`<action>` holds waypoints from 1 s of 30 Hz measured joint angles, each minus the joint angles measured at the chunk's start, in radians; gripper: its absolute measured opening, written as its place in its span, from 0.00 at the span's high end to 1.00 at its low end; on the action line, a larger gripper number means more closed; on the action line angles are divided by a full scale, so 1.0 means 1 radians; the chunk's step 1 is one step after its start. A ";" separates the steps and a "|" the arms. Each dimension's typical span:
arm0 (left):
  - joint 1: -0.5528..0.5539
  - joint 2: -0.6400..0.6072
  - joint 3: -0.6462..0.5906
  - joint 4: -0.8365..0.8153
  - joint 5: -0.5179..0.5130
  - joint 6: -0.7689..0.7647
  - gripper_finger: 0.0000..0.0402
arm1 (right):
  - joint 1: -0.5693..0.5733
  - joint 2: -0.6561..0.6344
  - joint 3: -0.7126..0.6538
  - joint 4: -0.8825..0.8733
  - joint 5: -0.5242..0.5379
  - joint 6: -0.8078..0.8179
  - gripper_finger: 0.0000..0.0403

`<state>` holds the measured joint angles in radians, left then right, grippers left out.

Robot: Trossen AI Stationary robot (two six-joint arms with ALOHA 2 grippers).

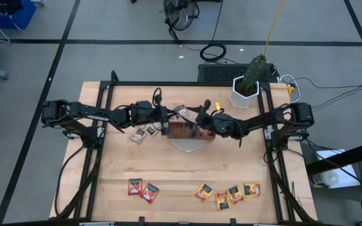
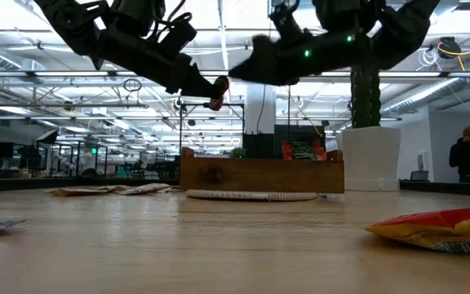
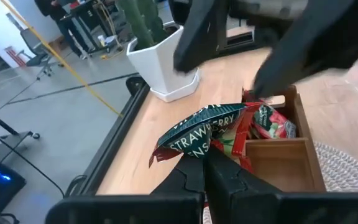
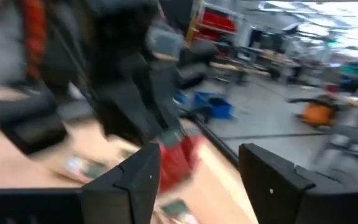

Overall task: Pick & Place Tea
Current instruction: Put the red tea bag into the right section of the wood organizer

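Sachet (image 3: 205,134) in closed left jaws (image 1: 166,117), held over the wooden tray (image 1: 182,130) at the counter's (image 1: 175,169) centre so I can drop it in; they stand open just beside. Loose sachets (image 1: 228,193) wait at 6 o'clock.

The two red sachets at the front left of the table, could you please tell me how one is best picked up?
The red sachets lie flat and overlap slightly. Probably best: come straight down and pinch the outer free edge of the left one, since nothing else lies beside it.
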<state>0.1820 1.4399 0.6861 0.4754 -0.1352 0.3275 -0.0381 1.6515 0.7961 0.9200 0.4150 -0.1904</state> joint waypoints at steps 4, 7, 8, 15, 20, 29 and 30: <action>0.000 0.000 0.000 0.013 0.004 0.001 1.00 | 0.000 0.002 0.001 0.008 -0.129 0.095 0.55; 0.000 0.000 0.000 0.017 0.004 0.001 1.00 | 0.000 0.015 0.001 0.037 -0.131 0.101 0.58; 0.000 0.000 0.000 0.017 0.004 0.001 1.00 | 0.000 0.019 0.001 0.038 -0.131 0.101 0.59; -0.001 0.000 0.000 0.031 0.008 -0.016 0.99 | -0.023 0.052 0.001 0.052 -0.131 0.100 0.66; -0.006 0.000 0.000 0.039 0.034 -0.033 0.99 | -0.041 0.070 0.001 0.056 -0.132 0.100 0.68; -0.006 0.000 0.000 0.047 0.046 -0.039 0.99 | -0.045 0.070 0.001 0.103 -0.136 0.100 0.76; -0.007 0.000 0.000 0.047 0.047 -0.041 0.99 | -0.045 0.070 0.001 0.105 -0.136 0.100 0.77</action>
<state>0.1753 1.4399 0.6865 0.5220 -0.0882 0.2862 -0.0834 1.7214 0.7967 1.0252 0.2787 -0.0902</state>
